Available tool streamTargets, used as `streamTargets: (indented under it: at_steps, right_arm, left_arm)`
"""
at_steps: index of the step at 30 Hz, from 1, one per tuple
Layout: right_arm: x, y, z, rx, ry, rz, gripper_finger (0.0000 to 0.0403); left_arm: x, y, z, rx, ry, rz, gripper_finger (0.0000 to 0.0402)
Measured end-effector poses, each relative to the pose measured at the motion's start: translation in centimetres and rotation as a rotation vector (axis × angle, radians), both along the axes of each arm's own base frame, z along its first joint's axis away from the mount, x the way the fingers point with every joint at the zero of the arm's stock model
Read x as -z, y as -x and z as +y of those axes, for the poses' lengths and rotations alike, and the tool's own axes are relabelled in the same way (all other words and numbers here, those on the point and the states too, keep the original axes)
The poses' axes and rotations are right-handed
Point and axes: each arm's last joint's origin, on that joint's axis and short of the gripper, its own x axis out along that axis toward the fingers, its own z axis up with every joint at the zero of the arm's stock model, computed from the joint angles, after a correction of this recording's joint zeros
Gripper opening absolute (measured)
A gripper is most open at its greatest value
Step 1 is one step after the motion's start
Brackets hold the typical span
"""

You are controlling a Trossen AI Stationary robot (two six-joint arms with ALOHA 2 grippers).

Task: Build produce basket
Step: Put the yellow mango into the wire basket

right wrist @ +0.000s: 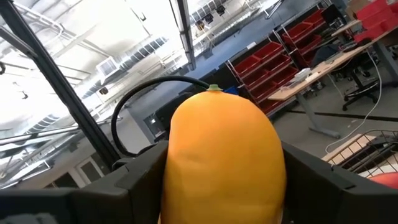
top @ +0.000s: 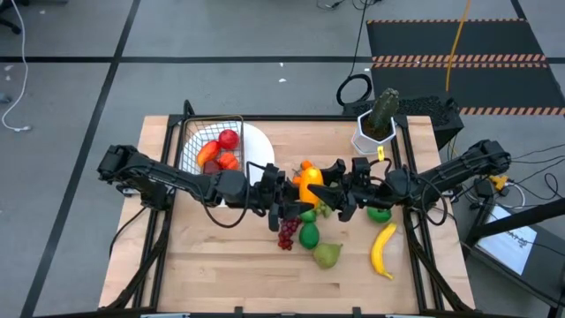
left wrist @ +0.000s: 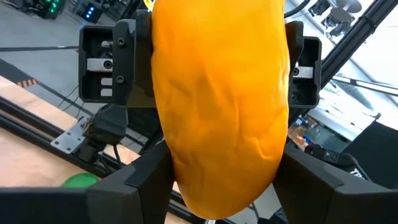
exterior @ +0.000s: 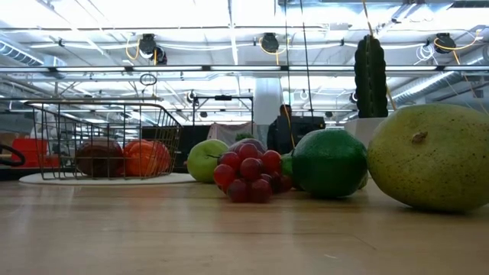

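An orange-yellow toy fruit (top: 309, 181) with a small green stem tip (right wrist: 213, 88) hangs above the table's middle, between my two arms. My left gripper (left wrist: 224, 180) comes from the table's left and my right gripper (right wrist: 224, 180) from the right; both are shut on it. The wire basket (top: 207, 146) rests on a white plate (top: 260, 146) at the far left and holds a red fruit (top: 229, 139) and orange ones. Below the grippers, red grapes (top: 288, 234), a lime (top: 309, 236), a pear (top: 327, 255) and a banana (top: 383, 250) lie on the wood. My left gripper pinches the orange-yellow fruit between its two fingers, one on each side of its nearer end (left wrist: 177, 177). The fingers come about level from the table's left. The fruit is lifted clear of the table. My right gripper pinches the same fruit by its two sides (right wrist: 174, 180), one finger (left wrist: 134, 62) on each. It comes from the table's right, slanting a little upward. The stem tip shows above the fingers.
A white pot with a green cactus (top: 375, 124) stands at the far right. Another green fruit (top: 379, 213) lies under the right arm. In the low view the grapes (exterior: 248, 172), lime (exterior: 328, 163) and pear (exterior: 432, 156) crowd the near middle. Bare wood lies at the near left.
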Motion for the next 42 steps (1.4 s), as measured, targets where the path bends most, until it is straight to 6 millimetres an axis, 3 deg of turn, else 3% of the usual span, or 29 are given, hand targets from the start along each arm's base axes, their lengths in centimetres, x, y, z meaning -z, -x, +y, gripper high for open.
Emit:
streamTargets:
  at_steps: [9,14,24,30,42]
  right_arm:
    - [-0.9,1.1,-0.2,-0.048,0.025,-0.015,0.0355]
    - [-1.2,2.3,-0.6,-0.08,0.015,0.039,0.0395]
    - [-2.1,4.7,-1.4,-0.085,0.031,0.083,0.0394]
    - [-2.0,5.7,-1.8,-0.091,0.014,0.132,0.0393]
    - [-1.0,6.3,-2.0,-0.105,-0.054,0.249,0.0393]
  left_arm:
    - [-0.6,0.4,0.0,0.017,-0.008,-0.027,0.0238]
    - [-2.1,1.6,0.5,-0.002,-0.04,-0.059,0.0238]
    - [-4.1,5.4,2.6,-0.047,-0.11,0.099,0.0239]
    - [-4.3,7.9,3.5,-0.074,-0.144,0.239,0.0239]
    - [-1.5,13.0,5.9,-0.24,-0.134,0.748,0.0239]
